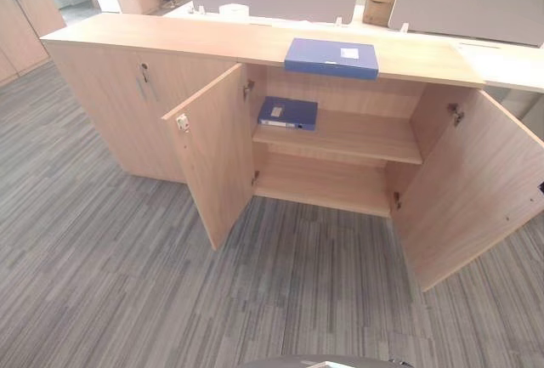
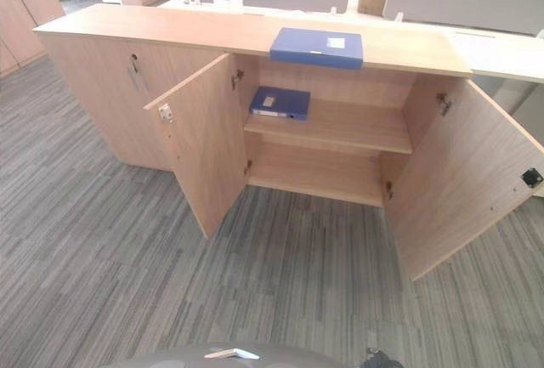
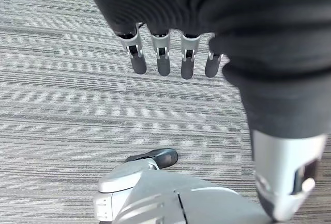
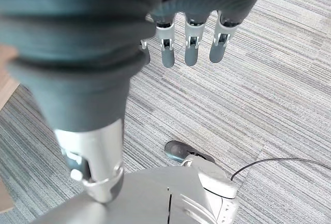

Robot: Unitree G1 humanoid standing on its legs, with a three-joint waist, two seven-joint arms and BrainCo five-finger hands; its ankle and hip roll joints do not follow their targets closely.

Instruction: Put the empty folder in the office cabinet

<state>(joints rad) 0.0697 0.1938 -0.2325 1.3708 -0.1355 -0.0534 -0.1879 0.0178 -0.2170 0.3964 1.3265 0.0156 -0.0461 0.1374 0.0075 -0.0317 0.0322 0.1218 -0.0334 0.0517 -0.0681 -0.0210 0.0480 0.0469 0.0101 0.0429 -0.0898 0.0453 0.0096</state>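
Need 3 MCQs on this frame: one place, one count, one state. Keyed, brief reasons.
1. Where does the larger blue folder lie?
A. on the wooden cabinet's top
B. on the carpet
C. on the bottom shelf

2. How many blue folders show?
A. one
B. two
C. three

3. How stand the cabinet's right-hand doors?
A. both shut
B. one open
C. both open

Key: 1 A, it rests flat on the light wooden cabinet top; 2 B, a second smaller blue folder lies on the middle shelf; 3 C, both swing outward, showing the shelves. Left robot hand and right robot hand hang open, empty.

Two blue folders point(image 1: 331, 57) point(image 1: 287, 113); one cabinet point(image 1: 110, 113); two open doors point(image 1: 212, 151) point(image 1: 472, 189).
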